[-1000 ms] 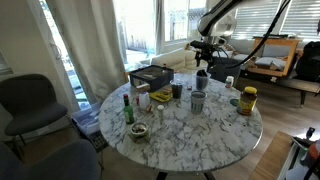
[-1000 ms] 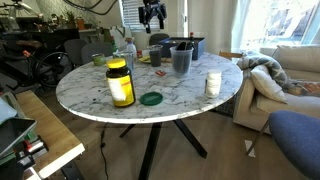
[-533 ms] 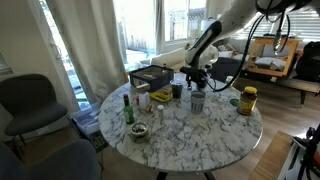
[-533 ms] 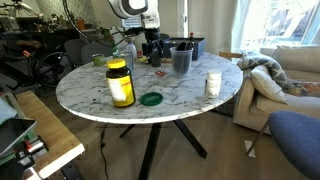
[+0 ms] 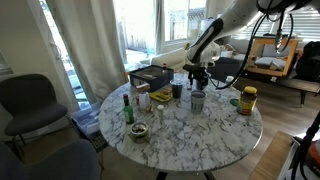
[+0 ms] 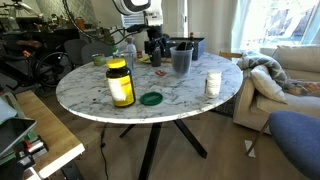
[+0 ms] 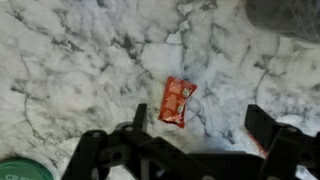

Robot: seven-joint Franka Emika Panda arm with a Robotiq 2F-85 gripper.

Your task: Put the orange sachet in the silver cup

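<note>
The arm (image 5: 208,42) slanted down from high behind the marble surface (image 7: 80,60), jaws spread open over the flat-lying orange sachet (image 7: 178,101).

No text, brand, number or sign can be read in any of the views, save for some pale capital letters, partly readable, on the green lid in the wrist view. In the wrist view, pale markings are seen on the orange sachet (image 7: 177,101), but they are too blurred to be made out. In an exterior view, a label is seen on the yellow-lidded jar (image 6: 120,86); its print is too small to be read.
</note>
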